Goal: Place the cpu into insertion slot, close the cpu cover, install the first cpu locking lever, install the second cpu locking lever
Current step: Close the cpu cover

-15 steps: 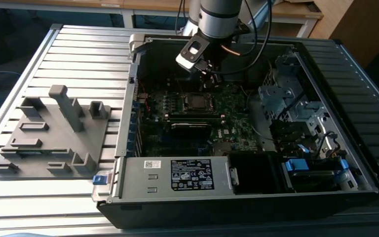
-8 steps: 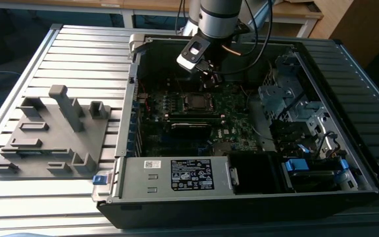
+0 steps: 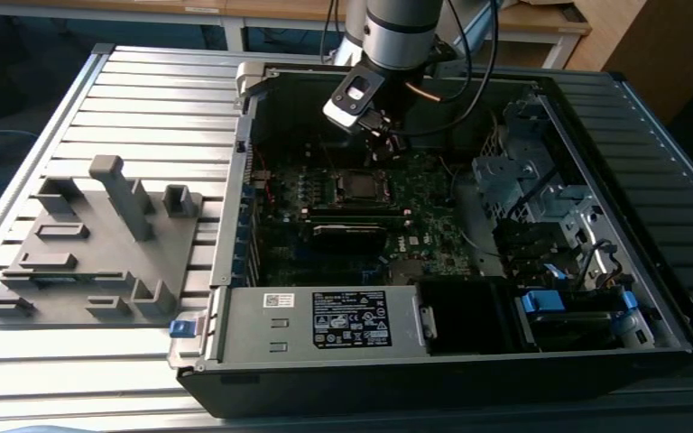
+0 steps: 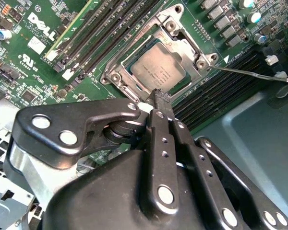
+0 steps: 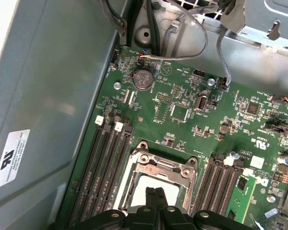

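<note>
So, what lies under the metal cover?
The chip: its grey top shows through the cut-out of the cover. The slot beneath is hidden, and the fingers block one edge.

Shut above the cpu cover [image 5: 165, 165]. Flanked by memory slots [image 5: 108, 158] either side (case wall [image 5: 48, 96] beyond one bank). Cables [image 5: 173, 58] near board edge.

Arm [image 3: 397, 32] near vertical, wrist [image 3: 356, 97] angled; tool [image 4: 161, 95] pointing down, fingertips [image 5: 152, 193] pressed together.

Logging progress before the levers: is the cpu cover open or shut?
Shut. In the second wrist view the cover lies flat over the chip, whose metal top shows through the cut-out.
</note>
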Tool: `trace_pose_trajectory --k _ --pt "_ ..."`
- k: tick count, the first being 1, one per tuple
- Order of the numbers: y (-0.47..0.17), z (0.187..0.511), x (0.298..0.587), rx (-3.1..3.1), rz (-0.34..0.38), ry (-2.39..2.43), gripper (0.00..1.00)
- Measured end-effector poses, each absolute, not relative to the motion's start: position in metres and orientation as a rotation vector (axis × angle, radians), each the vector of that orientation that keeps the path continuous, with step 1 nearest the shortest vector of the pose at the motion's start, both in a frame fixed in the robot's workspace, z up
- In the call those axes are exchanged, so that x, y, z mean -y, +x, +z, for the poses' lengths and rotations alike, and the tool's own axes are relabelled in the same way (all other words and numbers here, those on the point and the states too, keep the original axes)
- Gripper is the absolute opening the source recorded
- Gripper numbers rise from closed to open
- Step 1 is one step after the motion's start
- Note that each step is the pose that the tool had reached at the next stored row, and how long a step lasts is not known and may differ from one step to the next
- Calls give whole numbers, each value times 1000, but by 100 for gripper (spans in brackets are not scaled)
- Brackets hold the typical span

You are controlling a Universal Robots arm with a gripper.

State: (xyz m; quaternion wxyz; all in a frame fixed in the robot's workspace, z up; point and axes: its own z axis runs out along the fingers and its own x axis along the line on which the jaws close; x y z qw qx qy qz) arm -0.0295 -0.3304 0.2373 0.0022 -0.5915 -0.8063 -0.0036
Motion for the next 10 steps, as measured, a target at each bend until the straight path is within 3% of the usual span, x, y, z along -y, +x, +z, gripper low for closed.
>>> trace_pose_trajectory --k 10 --pt "-29 237 330 2550 -13 -1825 10"
